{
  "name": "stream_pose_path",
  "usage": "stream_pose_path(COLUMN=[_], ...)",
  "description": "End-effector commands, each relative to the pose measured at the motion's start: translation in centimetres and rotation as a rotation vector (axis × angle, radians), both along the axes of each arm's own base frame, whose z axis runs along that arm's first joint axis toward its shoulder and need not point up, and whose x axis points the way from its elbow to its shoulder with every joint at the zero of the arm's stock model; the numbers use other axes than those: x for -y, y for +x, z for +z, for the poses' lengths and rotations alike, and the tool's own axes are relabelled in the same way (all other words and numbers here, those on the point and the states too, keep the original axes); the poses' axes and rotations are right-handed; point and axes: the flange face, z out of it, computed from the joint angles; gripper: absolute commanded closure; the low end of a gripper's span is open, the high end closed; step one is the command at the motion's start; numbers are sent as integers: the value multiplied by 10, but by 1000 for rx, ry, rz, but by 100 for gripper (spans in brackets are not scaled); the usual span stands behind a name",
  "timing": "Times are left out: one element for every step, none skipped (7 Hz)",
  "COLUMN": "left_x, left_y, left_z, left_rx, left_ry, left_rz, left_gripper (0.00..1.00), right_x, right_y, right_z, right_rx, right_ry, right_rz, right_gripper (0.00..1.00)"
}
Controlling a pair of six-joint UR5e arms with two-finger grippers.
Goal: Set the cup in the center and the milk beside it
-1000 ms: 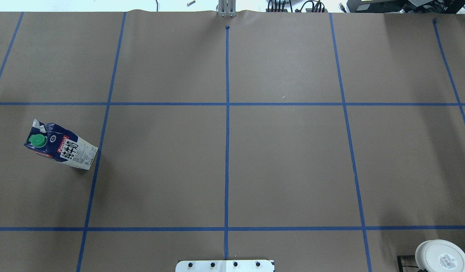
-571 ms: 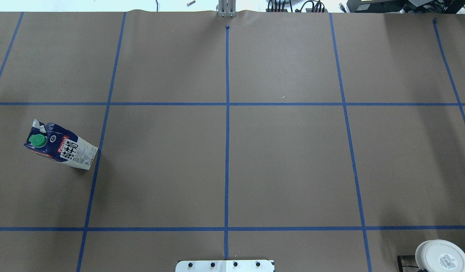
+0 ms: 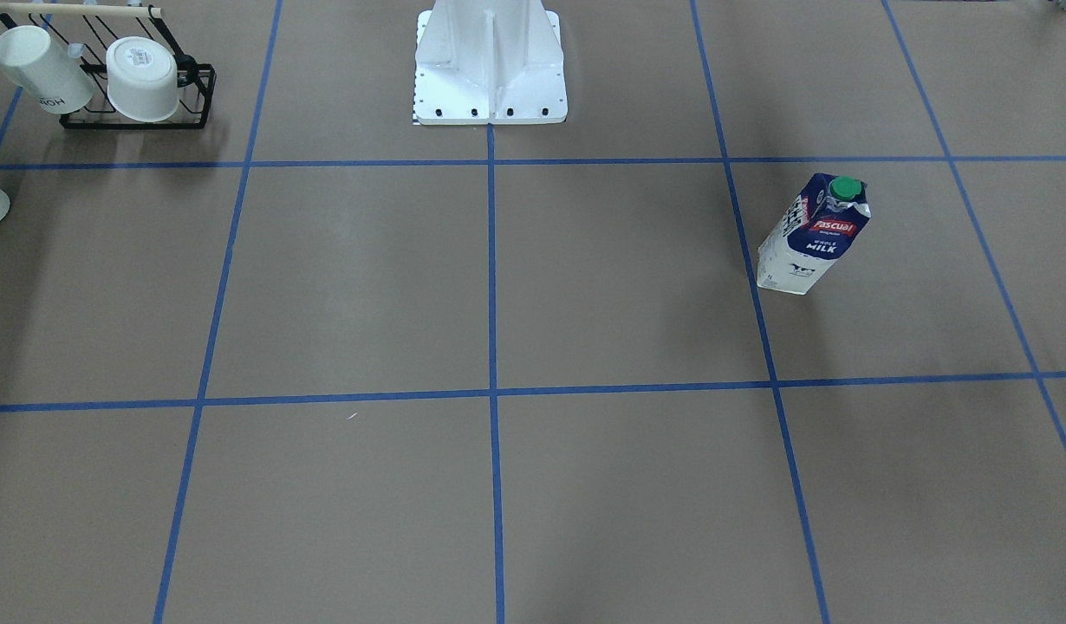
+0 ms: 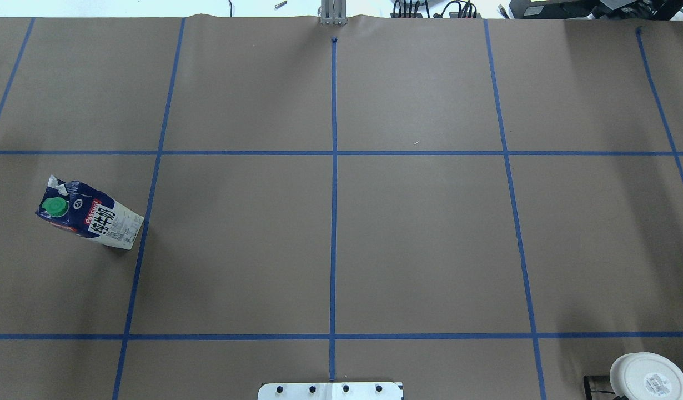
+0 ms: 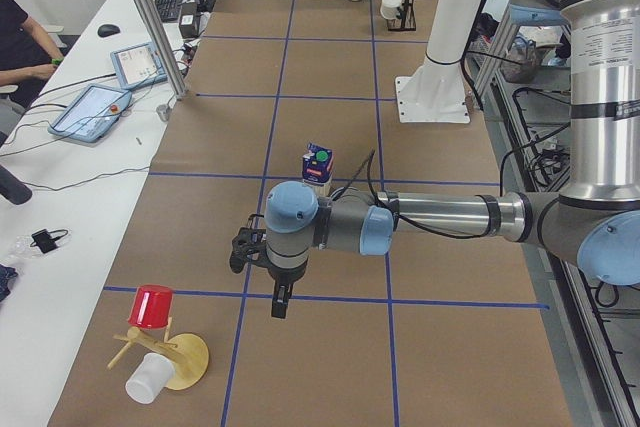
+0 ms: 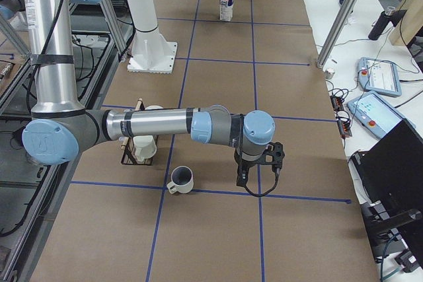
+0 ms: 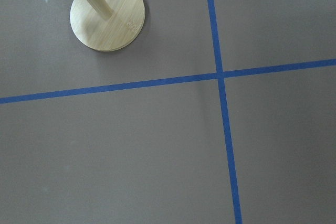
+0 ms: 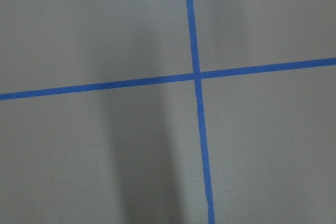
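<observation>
Cup (image 6: 180, 179) stands upright near the right jaws; whether those are apart, I cannot tell.

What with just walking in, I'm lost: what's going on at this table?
Nothing is being handled yet. The left gripper and right gripper hang over opposite ends of the brown tabletop, holding nothing. The dark blue and white milk carton stands upright; the plain white mug sits beside a black wire rack, near the right gripper.
</observation>
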Motion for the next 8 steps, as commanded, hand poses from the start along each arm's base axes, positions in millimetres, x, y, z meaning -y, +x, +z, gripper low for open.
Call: stream_pose_path(left_x=[-3,-3,-3,-7,-7,-7,-7,-7], left_y=[0,0,1,4,4,4,4,4], left_z=[0,-3,-4,-2,-3,-2,-2,-1], left_rx=[-1,-1,-5,-46,-50,-50,-50,-50], left_ry=[3,8,13,6,6,5,5,3], left_rz=[1,0,1,5,6,6,6,6], left_gripper=[1,1,1,1,1,1,1,1], right_x=[-62,-96,-120,-146,-153,-156,-154,-152], right_y=[-3,1,1,-1,-6,-14,-24,-39], right_z=[12,30,48,69,78,92,97,94], right_rx=[45,-29,-29,-25,-15,-4,11,54], right_ry=[82,186,178,162,166,161,181,187], right_rz=[-82,-208,-239,-243,-253,-292,-338,-365], right_gripper=[0,0,0,0,0,0,0,0])
